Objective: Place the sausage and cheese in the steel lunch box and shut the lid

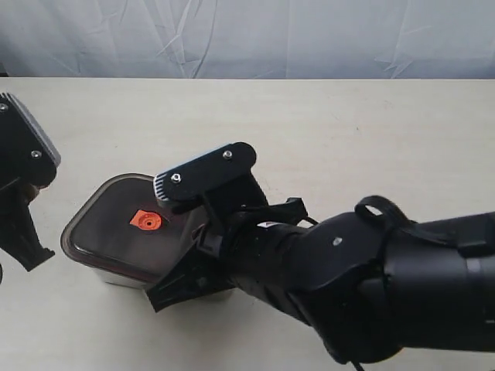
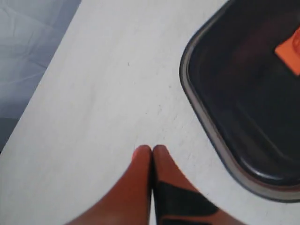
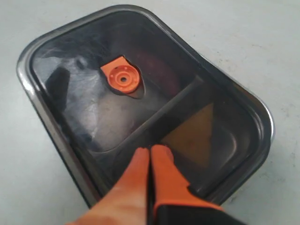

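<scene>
The steel lunch box [image 3: 43,115] stands on the table with the dark translucent lid [image 3: 84,103] lying on it, the orange valve [image 3: 123,78] in the lid's middle. Through the lid the yellow cheese [image 3: 194,136] shows as a dim triangle in one compartment. A reddish shape, the sausage [image 3: 161,75], shows in the other. My right gripper [image 3: 151,150] is shut and empty, its tips well over the lid above the divider. My left gripper [image 2: 151,149] is shut and empty over bare table beside the lunch box [image 2: 206,129].
In the exterior view the right arm [image 1: 348,270] reaches in from the right and covers the near right corner of the lunch box [image 1: 116,277]. The left arm [image 1: 23,224] hangs at the left edge. A wrinkled pale cloth [image 1: 247,39] backs the beige table [image 1: 348,131].
</scene>
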`<state>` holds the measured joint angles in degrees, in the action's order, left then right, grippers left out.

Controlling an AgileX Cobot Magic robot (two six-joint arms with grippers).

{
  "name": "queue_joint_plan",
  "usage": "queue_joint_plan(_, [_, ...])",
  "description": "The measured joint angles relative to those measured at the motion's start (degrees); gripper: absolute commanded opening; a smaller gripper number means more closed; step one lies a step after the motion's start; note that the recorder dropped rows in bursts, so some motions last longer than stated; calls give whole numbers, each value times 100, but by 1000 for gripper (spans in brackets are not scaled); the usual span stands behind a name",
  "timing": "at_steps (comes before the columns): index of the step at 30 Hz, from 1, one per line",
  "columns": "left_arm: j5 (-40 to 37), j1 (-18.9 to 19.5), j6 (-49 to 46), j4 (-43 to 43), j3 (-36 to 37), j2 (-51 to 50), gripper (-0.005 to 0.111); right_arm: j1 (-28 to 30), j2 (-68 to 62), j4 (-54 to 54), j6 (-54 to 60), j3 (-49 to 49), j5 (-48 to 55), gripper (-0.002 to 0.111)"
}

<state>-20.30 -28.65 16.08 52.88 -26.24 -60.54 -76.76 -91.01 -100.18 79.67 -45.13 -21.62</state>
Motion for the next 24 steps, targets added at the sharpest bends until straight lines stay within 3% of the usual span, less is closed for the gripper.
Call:
queue_joint_plan(4, [66,-396,-1802,-1859,0,407,0,355,-292,0,5,0,733,-1])
queue_joint_plan(8, [-127,-469,-3242,-3080,0,328,0,393,-528,0,5,0,1000,-1])
queue_joint_plan(24, [-324,-480,-4278,-4097,0,-881,0,393,-577,21,5,-10,976,-1])
